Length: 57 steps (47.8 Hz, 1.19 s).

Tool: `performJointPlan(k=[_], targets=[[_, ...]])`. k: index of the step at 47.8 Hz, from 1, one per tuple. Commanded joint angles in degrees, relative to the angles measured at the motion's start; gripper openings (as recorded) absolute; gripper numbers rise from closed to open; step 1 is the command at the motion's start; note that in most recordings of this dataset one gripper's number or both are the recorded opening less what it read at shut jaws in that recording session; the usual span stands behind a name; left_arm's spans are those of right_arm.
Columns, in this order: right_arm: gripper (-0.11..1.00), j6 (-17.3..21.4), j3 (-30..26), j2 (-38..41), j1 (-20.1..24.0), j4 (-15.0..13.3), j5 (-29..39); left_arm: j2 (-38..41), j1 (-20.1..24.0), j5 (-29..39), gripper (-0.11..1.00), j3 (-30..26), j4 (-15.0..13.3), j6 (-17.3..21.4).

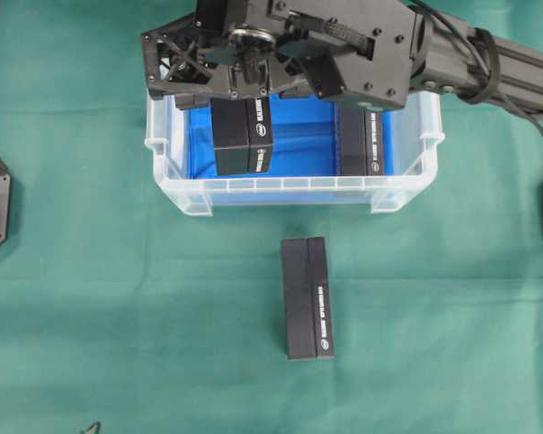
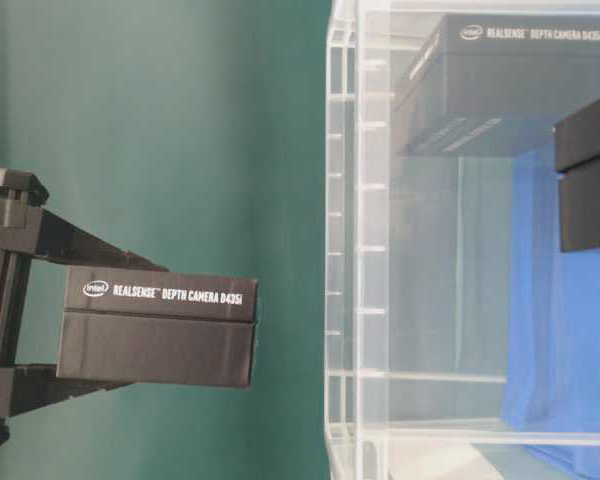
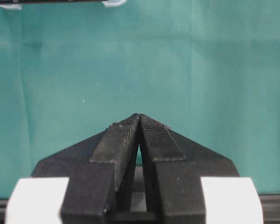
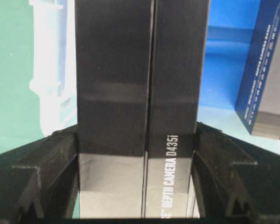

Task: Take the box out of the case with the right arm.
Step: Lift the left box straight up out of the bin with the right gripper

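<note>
We see the bench (image 1: pixel 100 298), covered in green cloth, filling the overhead view. At top centre sits the case (image 1: pixel 290 192), clear plastic with a blue lining. The right arm (image 1: pixel 489 63) reaches in from the upper right, across the case's far rim, and its black bulk hides the upper part of the case.

Its gripper (image 4: pixel 135 186) is clamped on a box (image 1: pixel 242 136), at the upper left of the case in the overhead view; the wrist view shows a finger (image 4: pixel 46 172) pressed against each long side of the black box. The table-level view shows it held above the blue lining, apart from the floor of the case.

A second box (image 1: pixel 362 140) is at the right inside the case. A third box (image 1: pixel 309 298) lies on the cloth, below the case at centre frame.

The left gripper (image 3: pixel 139 140) has its fingertips pressed together over bare cloth, grasping nothing.
</note>
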Motion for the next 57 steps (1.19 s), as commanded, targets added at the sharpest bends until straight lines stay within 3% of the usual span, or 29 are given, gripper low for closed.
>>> performJointPlan(k=[1,44,57], targets=[[0.68,0.0,-1.6,-4.0,0.3,-0.4,-0.1,0.1,-0.2,-0.3,0.0,-1.6,0.1,0.1],[0.67,0.1,-1.6,-4.0,0.3,-0.4,-0.2,0.2,-0.2,-0.4,0.0,-1.6,0.1,-0.1],[0.67,1.8,-1.6,-4.0,0.9,-0.3,0.1,0.5,-0.2,-0.3,0.0,-1.8,0.1,0.1]])
